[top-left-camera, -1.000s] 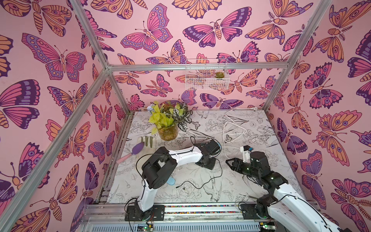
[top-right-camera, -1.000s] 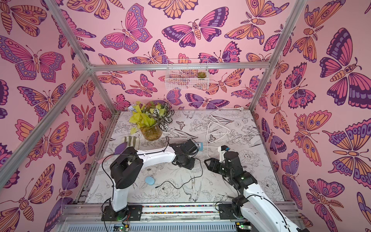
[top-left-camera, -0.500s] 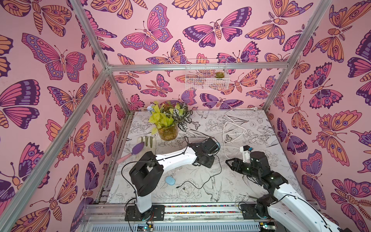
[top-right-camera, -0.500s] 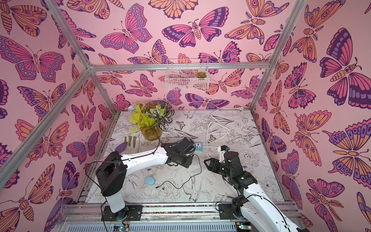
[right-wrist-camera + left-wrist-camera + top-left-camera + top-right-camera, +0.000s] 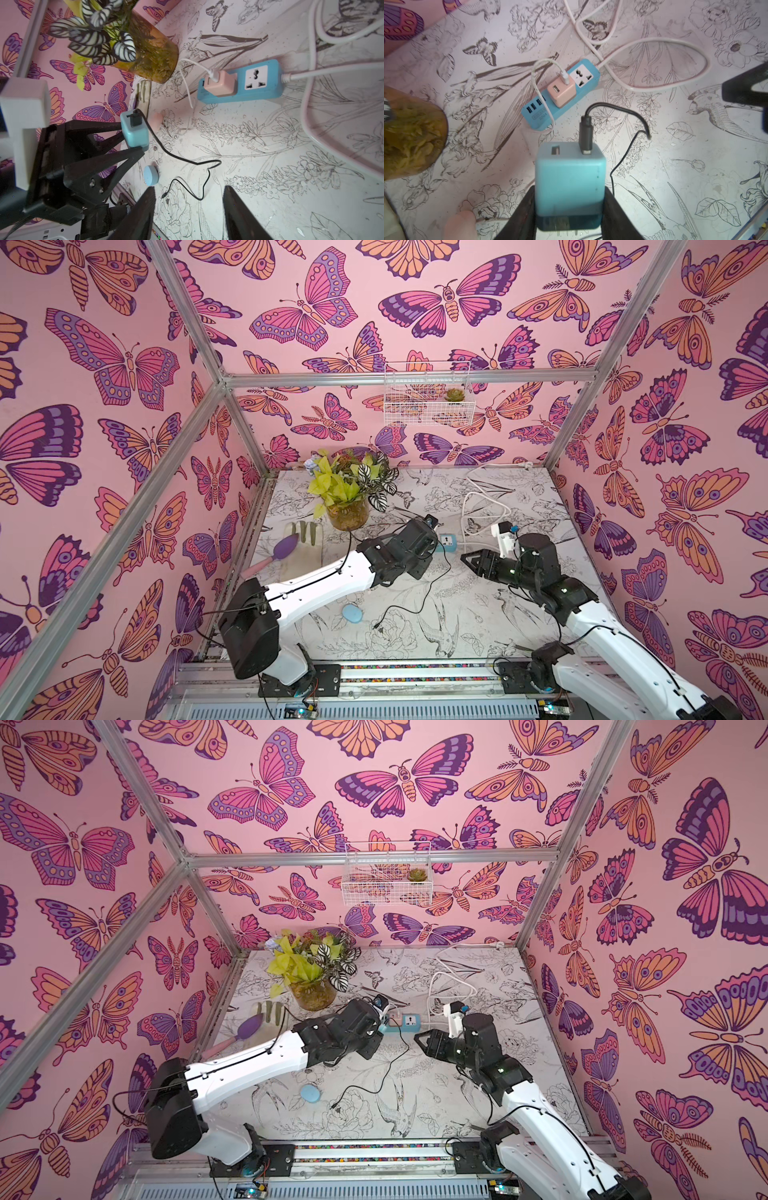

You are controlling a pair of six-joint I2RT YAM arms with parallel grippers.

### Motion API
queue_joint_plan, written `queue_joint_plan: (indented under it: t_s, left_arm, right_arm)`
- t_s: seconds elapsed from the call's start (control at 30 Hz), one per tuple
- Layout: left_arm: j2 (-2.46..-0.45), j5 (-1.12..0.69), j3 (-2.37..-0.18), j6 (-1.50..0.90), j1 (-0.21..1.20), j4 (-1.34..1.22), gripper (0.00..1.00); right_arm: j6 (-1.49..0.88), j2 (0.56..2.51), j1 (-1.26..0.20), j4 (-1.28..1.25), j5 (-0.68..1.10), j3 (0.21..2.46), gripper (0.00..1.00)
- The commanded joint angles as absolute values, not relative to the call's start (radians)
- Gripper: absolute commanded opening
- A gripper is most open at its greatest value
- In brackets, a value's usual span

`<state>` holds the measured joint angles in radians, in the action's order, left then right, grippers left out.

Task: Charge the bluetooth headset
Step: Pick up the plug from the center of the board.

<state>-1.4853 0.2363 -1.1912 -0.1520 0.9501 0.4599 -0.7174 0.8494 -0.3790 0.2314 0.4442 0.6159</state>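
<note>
No writing I can read

The only print I find is a small grey label (image 5: 539,116) on the long light-blue plastic power strip (image 5: 572,105), next to its row of USB ports (image 5: 534,105). In my left wrist view its characters are too blurred to make out. In both top views the strip (image 5: 449,540) (image 5: 405,1023) lies a little below the middle of the frame, far too small for the label to show.
</note>
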Motion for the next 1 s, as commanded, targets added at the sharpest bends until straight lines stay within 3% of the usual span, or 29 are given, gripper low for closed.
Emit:
queue_joint_plan:
  t_s: [0.0,0.17,0.6,0.97]
  left_arm:
    - [-1.426,0.290,-1.143,-0.069,0.961,0.367,0.23]
    - [-1.352,0.332,-1.054,0.015,1.007,0.243,0.22]
    - [-1.244,0.361,-0.887,0.201,1.097,-0.009,0.21]
    - [-1.196,0.294,-0.843,0.227,1.100,-0.051,0.20]
  right_arm:
    - [-0.689,0.864,-0.370,0.220,0.524,0.676,0.53]
    - [-0.680,0.878,-0.370,0.208,0.622,0.727,0.52]
    - [-0.487,1.060,-0.382,0.495,0.835,0.983,0.48]
    - [-0.418,1.103,-0.451,0.487,0.845,0.990,0.57]
